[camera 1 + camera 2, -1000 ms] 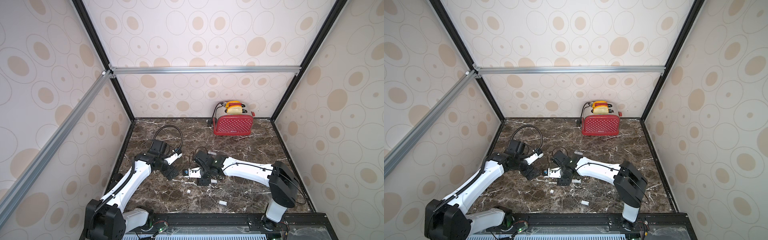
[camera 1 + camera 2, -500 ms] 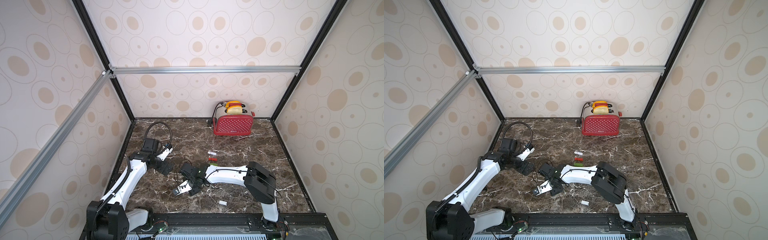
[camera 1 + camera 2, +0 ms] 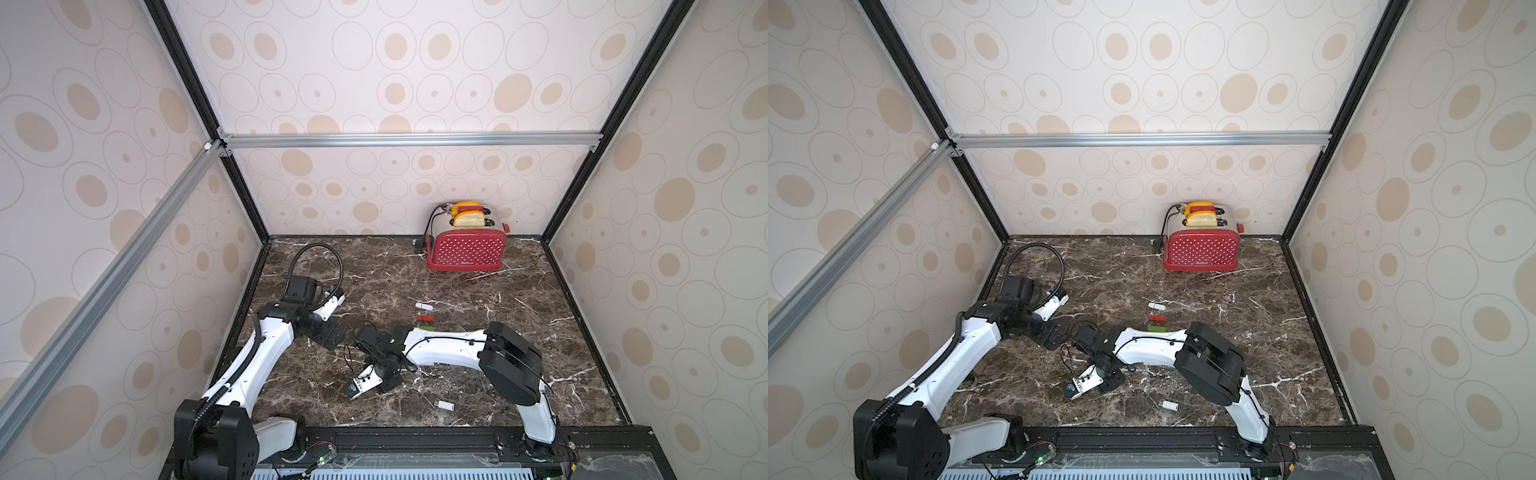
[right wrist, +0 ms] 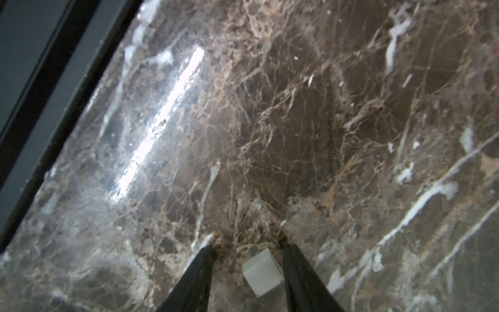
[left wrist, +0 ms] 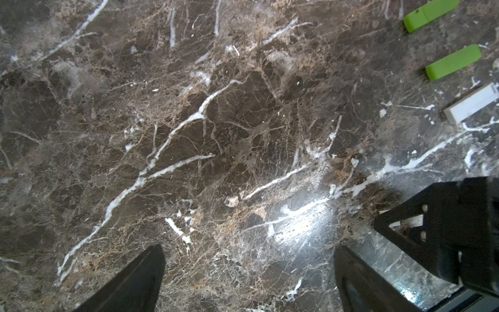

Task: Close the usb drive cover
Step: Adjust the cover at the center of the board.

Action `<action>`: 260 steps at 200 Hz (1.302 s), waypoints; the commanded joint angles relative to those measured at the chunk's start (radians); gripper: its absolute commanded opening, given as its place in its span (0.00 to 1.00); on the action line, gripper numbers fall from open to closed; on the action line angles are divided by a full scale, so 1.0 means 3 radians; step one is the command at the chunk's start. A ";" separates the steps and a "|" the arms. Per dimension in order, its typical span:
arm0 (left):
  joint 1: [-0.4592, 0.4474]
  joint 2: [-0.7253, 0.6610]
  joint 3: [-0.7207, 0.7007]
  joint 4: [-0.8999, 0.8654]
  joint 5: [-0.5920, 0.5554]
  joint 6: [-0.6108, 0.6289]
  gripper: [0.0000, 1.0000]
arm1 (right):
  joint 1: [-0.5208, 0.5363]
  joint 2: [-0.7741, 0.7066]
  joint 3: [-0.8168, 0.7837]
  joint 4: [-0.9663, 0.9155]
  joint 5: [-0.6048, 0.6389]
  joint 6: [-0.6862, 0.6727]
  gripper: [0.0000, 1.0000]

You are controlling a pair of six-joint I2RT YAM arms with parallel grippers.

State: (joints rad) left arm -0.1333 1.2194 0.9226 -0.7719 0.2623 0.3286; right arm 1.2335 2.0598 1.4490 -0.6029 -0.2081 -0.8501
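Right wrist: right gripper (image 4: 247, 245) narrow w/ white cap (image 4: 260, 272) btwn jaws; left gripper (image 5: 248, 248) wide, empty. Toaster (image 3: 467, 251) logo illegible.

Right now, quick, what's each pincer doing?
Left pincer: open, empty.
Right pincer: open, straddling a small white cap, not yet clamped on it.

On the dark marbled desk (image 3: 582, 332), a red dotted metal toaster (image 3: 467, 251) stands at the back edge, right of centre. Mid-desk, a white plastic USB stick (image 3: 424, 306), a red plastic USB stick (image 3: 425, 318) and a green plastic USB stick (image 3: 1157, 328) lie in a row from back to front. A small white rectangular cap (image 3: 445, 404) lies near the front edge. Left of it, a small white plastic block (image 4: 261, 272) sits between the fingers of the right end effector (image 4: 245, 248).
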 commanded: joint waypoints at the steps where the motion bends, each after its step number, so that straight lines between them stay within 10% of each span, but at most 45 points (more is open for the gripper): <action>1: 0.0031 -0.0012 0.0094 -0.0019 -0.0001 0.0018 0.99 | -0.0054 0.0039 -0.0119 -0.0114 0.0017 0.0037 0.41; 229: 0.0043 -0.0056 0.0014 -0.0094 0.0275 0.0283 0.99 | -0.0419 -0.0099 -0.0289 0.0116 0.0360 0.0519 0.23; 260: 0.0019 -0.0030 0.0000 -0.0106 0.0459 0.0390 0.99 | -0.0444 -0.0204 -0.0304 0.0174 0.0272 0.0619 0.45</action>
State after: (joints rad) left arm -0.1287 1.2190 0.9222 -0.7799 0.3321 0.3912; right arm 1.1038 2.0224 1.3911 -0.5274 -0.1459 -0.7048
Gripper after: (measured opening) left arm 0.991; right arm 0.382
